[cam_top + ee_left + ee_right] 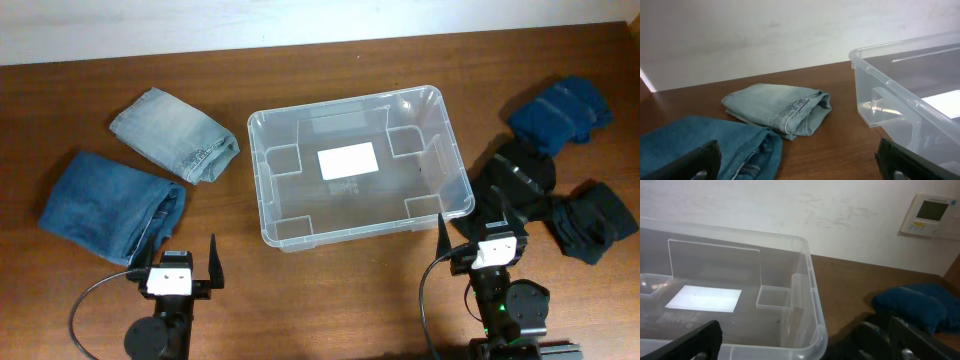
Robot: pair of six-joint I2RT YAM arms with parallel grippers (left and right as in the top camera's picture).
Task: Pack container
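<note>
The clear plastic container (pixel 262 190) sits mid-table with only a white label (pixel 348 161) on its floor; it also shows in the left wrist view (pixel 900 95) and the right wrist view (pixel 810 290). Left of it lie folded light-blue jeans (pixel 175 133) (pixel 777 107) and folded darker blue jeans (pixel 110 203) (pixel 710 147). Right of it lie a dark blue garment (pixel 560 110) (pixel 912 307) and black garments (pixel 520 185), (pixel 595 225). My left gripper (pixel 181 258) (pixel 800 162) is open and empty near the front edge. My right gripper (pixel 472 235) (pixel 805 340) is open and empty by the container's front right corner.
A pale wall (pixel 765 35) runs behind the table's far edge. A wall thermostat (pixel 929 215) shows at the right. Bare wood (pixel 330 300) lies between the two arms.
</note>
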